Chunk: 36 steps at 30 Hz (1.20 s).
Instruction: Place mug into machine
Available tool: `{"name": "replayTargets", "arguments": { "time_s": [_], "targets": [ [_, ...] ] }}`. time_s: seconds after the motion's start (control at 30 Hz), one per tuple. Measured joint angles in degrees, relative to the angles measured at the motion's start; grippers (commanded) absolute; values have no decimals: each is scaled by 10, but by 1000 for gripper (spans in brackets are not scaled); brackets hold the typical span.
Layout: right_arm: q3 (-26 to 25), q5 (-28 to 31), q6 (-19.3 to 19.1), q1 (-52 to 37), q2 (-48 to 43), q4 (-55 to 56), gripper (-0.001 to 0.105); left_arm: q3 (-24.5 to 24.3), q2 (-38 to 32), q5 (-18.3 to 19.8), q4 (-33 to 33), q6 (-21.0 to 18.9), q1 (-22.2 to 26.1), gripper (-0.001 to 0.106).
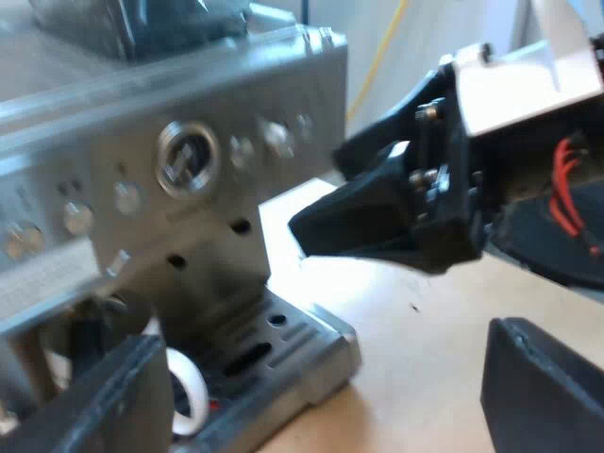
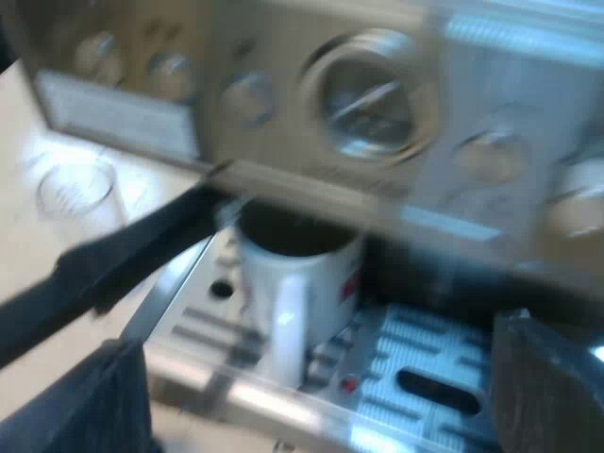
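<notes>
The white mug [image 2: 297,283] stands upright on the espresso machine's drip tray [image 2: 444,377], under the machine's front, its handle toward the camera. My right gripper [image 2: 321,351] is open, with a finger wide on either side, short of the mug and touching nothing. The holder's dark handle [image 2: 113,260] sticks out from above the mug. In the left wrist view the mug's white handle [image 1: 192,398] shows on the drip tray [image 1: 302,344]. My left gripper [image 1: 316,377] is open and empty beside the tray. The right gripper [image 1: 326,222] hovers close to the machine's front.
The espresso machine [image 1: 189,160] carries a round gauge [image 2: 368,99] and several knobs on its steel front, with the bean hopper [image 1: 142,24] on top. A measuring glass [image 2: 75,193] stands on the light wooden table [image 1: 425,377] beside the machine.
</notes>
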Motion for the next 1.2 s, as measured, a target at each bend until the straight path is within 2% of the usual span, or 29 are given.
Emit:
{"name": "replayTargets", "arguments": {
  "time_s": [0.23, 0.4, 0.5, 0.67, 0.77, 0.97, 1.07, 1.2],
  "targets": [
    [0, -50, -3, -94, -86, 5, 87, -59, 68, -11, 0, 0, 3, 68],
    [0, -73, -4, -187, -132, 54, 87, -97, 127, -13, 0, 0, 48, 68],
    [0, -82, -24, -247, -159, 94, 87, -112, 144, -13, -1, 0, 88, 68],
    [0, -130, -65, -358, -211, 140, 87, -114, 142, -13, -1, 0, 162, 68],
    [0, -157, -86, -416, -236, 149, 87, -114, 142, -15, -1, 0, 181, 68],
    [14, -213, -126, -531, -291, 157, 87, -114, 139, -15, -1, 0, 190, 68],
    [30, -243, -132, -573, -321, 160, 87, -114, 128, -15, 0, 0, 190, 68],
    [51, -251, -140, -603, -357, 164, 87, -114, 104, -15, 0, 0, 190, 68]
  ]
}}
